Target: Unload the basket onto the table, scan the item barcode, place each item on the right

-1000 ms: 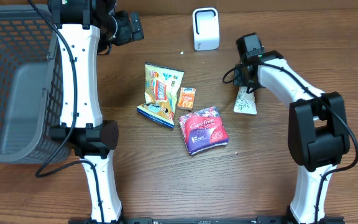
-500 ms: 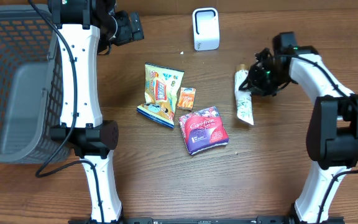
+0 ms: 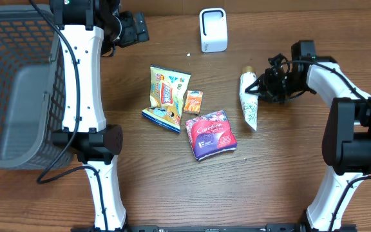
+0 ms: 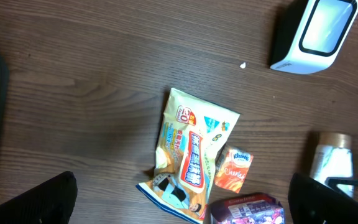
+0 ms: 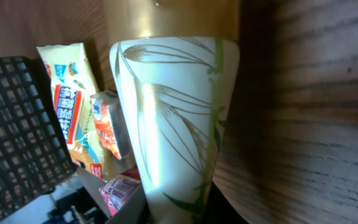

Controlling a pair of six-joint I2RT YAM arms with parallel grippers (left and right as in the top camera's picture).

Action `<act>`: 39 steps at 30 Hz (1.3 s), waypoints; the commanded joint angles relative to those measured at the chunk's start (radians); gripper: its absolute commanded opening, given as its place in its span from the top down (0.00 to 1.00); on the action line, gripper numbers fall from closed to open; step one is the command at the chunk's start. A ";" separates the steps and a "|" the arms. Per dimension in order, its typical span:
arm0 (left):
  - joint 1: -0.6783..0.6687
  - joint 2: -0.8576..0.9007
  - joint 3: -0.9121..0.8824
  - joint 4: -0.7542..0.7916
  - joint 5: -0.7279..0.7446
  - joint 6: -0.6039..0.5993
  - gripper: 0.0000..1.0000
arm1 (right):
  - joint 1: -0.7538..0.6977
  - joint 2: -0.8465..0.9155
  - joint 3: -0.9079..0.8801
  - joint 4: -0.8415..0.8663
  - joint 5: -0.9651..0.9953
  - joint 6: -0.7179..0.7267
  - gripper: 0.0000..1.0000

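Right wrist: tube (image 5: 173, 112) hides right fingers (image 3: 267, 84) gripping it; left fingers (image 4: 42, 202) wide apart.

1. Basket (image 3: 18, 38) sits at the far left of the table (image 3: 172, 193); scanner (image 3: 212, 29) stands at the back, centre.
2. Snack bag (image 3: 166, 96) lies mid-table, sachet (image 3: 194, 102) just beside its right edge, soft pack (image 3: 210, 134) just in front of the sachet.
3. Tube (image 3: 250, 106) lies right of those, against my right gripper (image 3: 263, 87).

Left gripper (image 3: 136, 28) hangs left of the scanner (image 3: 212, 29), jaws spread wide. Right gripper (image 3: 266, 84), wrist turned sideways, sits right of the scanner, clamped on the tube (image 3: 250, 106).
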 commanded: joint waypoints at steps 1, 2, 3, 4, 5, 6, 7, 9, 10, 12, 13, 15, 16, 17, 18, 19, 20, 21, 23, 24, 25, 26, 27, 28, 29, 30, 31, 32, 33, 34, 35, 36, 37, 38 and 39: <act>0.001 -0.009 0.006 -0.002 -0.004 0.000 0.00 | -0.006 -0.049 -0.053 0.040 -0.085 0.096 0.82; 0.001 -0.009 0.006 -0.002 -0.004 0.000 0.00 | -0.007 -0.049 -0.066 0.049 -0.090 0.101 0.82; 0.001 -0.009 0.006 -0.002 -0.004 0.000 0.00 | -0.007 -0.049 -0.070 0.050 -0.087 0.101 0.82; 0.001 -0.009 0.006 -0.002 -0.004 0.001 0.00 | -0.008 -0.049 -0.070 0.049 -0.075 0.101 0.82; 0.001 -0.009 0.006 -0.002 -0.004 0.001 0.00 | -0.011 -0.049 -0.070 0.048 -0.027 0.105 0.82; 0.001 -0.009 0.006 -0.002 -0.004 0.001 0.00 | -0.016 -0.049 -0.069 0.048 0.040 0.127 0.81; 0.001 -0.009 0.006 -0.002 -0.004 0.000 0.00 | -0.026 -0.049 -0.064 0.039 0.143 0.161 0.68; 0.001 -0.009 0.006 -0.002 -0.004 0.001 0.00 | -0.045 -0.049 -0.043 0.003 0.325 0.164 0.57; 0.001 -0.010 0.006 -0.002 -0.004 0.000 0.00 | -0.051 -0.049 -0.031 -0.018 0.380 0.164 0.52; 0.001 -0.009 0.006 -0.002 -0.004 0.001 0.00 | -0.064 -0.049 0.023 -0.093 0.512 0.163 0.46; 0.001 -0.009 0.006 -0.002 -0.004 0.000 0.00 | -0.067 -0.049 0.057 -0.137 0.565 0.151 0.44; 0.001 -0.009 0.006 -0.002 -0.004 0.000 0.00 | -0.068 -0.049 0.136 -0.227 0.647 0.148 0.43; 0.001 -0.009 0.006 -0.002 -0.004 0.001 0.01 | -0.068 -0.049 0.174 -0.266 0.670 0.142 0.43; 0.001 -0.009 0.006 -0.002 -0.004 0.000 0.01 | -0.061 -0.049 0.237 -0.325 0.696 0.114 0.42; 0.001 -0.009 0.006 -0.002 -0.004 0.000 0.00 | -0.058 -0.049 0.266 -0.353 0.706 0.103 0.41; 0.001 -0.009 0.006 -0.002 -0.004 0.001 0.00 | -0.051 -0.049 0.313 -0.399 0.717 0.095 0.40; 0.001 -0.009 0.006 -0.002 -0.004 0.001 0.00 | -0.045 -0.049 0.340 -0.423 0.721 0.095 0.39; 0.001 -0.009 0.006 -0.002 -0.004 0.000 0.00 | -0.034 -0.049 0.381 -0.461 0.721 0.092 0.38; 0.001 -0.009 0.006 -0.002 -0.004 0.000 0.00 | -0.008 -0.049 0.421 -0.503 0.720 0.092 0.37; 0.001 -0.009 0.006 -0.002 -0.004 0.000 0.00 | 0.016 -0.049 0.429 -0.525 0.721 0.092 0.36; 0.001 -0.009 0.006 -0.002 -0.004 0.000 0.00 | 0.031 -0.049 0.428 -0.538 0.722 0.092 0.36; 0.001 -0.009 0.006 -0.002 -0.004 0.000 0.00 | 0.058 -0.049 0.426 -0.566 0.743 0.093 0.36; 0.001 -0.010 0.006 -0.002 -0.004 0.000 0.00 | 0.080 -0.049 0.419 -0.581 0.775 0.095 0.35; 0.001 -0.009 0.006 -0.002 -0.004 0.001 0.00 | 0.096 -0.049 0.415 -0.596 0.807 0.106 0.34; 0.001 -0.009 0.006 -0.002 -0.004 0.000 0.00 | 0.126 -0.049 0.409 -0.624 0.870 0.137 0.33; 0.001 -0.009 0.006 -0.002 -0.004 0.000 0.01 | 0.145 -0.049 0.402 -0.634 0.903 0.159 0.32; 0.001 -0.009 0.006 -0.002 -0.004 0.000 0.00 | 0.180 -0.049 0.389 -0.640 0.943 0.188 0.32; 0.001 -0.009 0.006 -0.002 -0.004 0.001 0.00 | 0.206 -0.049 0.374 -0.632 0.964 0.201 0.32; 0.001 -0.009 0.006 -0.002 -0.004 0.000 0.01 | 0.225 -0.049 0.359 -0.623 0.980 0.206 0.31; 0.001 -0.009 0.006 -0.002 -0.004 0.001 0.00 | 0.243 -0.049 0.341 -0.609 0.994 0.206 0.31; 0.001 -0.009 0.006 -0.002 -0.004 0.001 0.00 | 0.259 -0.049 0.322 -0.597 1.010 0.214 0.30; 0.001 -0.010 0.006 -0.002 -0.004 0.000 0.01 | 0.275 -0.049 0.301 -0.586 1.040 0.246 0.30; 0.001 -0.009 0.006 -0.002 -0.004 0.001 0.00 | 0.285 -0.049 0.285 -0.576 1.060 0.270 0.30; 0.001 -0.009 0.006 -0.002 -0.004 0.000 0.00 | 0.298 -0.049 0.261 -0.562 1.081 0.302 0.30; 0.001 -0.010 0.006 -0.002 -0.004 0.000 0.00 | 0.309 -0.049 0.240 -0.551 1.093 0.315 0.30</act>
